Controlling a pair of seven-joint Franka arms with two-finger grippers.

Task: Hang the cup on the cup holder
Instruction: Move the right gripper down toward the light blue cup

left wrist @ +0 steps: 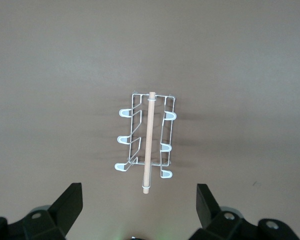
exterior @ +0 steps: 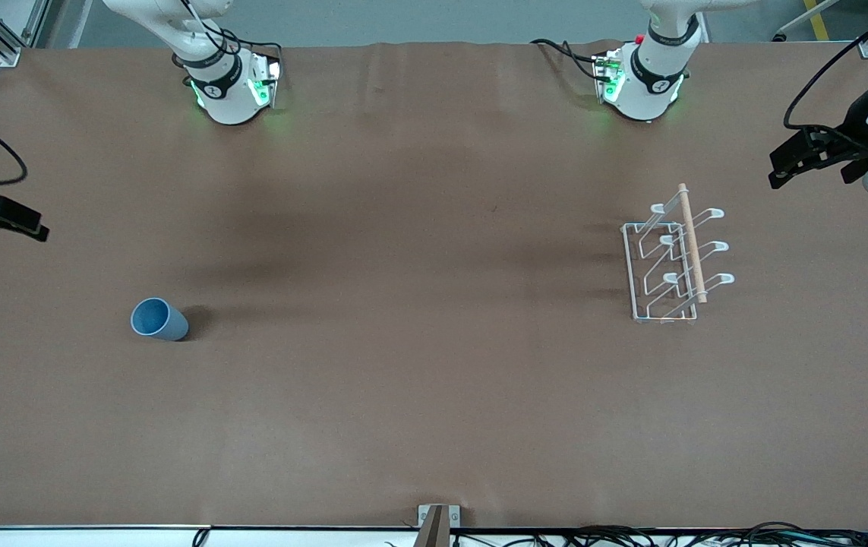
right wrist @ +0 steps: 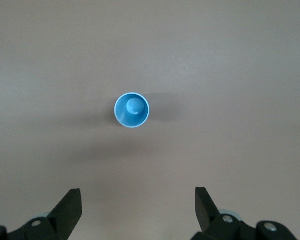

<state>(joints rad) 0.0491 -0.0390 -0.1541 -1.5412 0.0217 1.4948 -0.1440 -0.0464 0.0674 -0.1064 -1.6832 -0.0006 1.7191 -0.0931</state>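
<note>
A: What's at the right arm's end of your desk (exterior: 418, 395)?

B: You've got the right pincer (exterior: 12, 220) up in the air over that edge of the desk, holding nothing. In its wrist view the fingers (right wrist: 70, 210) are spread wide, with bare desk between them.

A: And the cup?

B: Your cup (exterior: 159, 320) stands upright on the desk, mouth up, toward the right arm's end and nearer the front camera than the right arm's base. The right wrist view looks straight down into it (right wrist: 132, 110). Nothing is touching it, and it's well apart from the pincer.

A: Middle of the desk?

B: Just brown surface, as far as you can see.

A: Rack end?

B: The cup holder (exterior: 669, 262) sits toward the left arm's end, well apart from the cup. White wire base, loop-tipped prongs angled out to both sides, wooden rod (exterior: 692, 243) running along the top. No cup on any prong.

A: Left arm?

B: Your left pincer (exterior: 817, 159) hangs over the desk edge at that end, above the holder's level. Fingers (left wrist: 67, 207) are spread, gripping nothing; its wrist view shows the holder (left wrist: 147, 140) centred between them, farther off.
</note>
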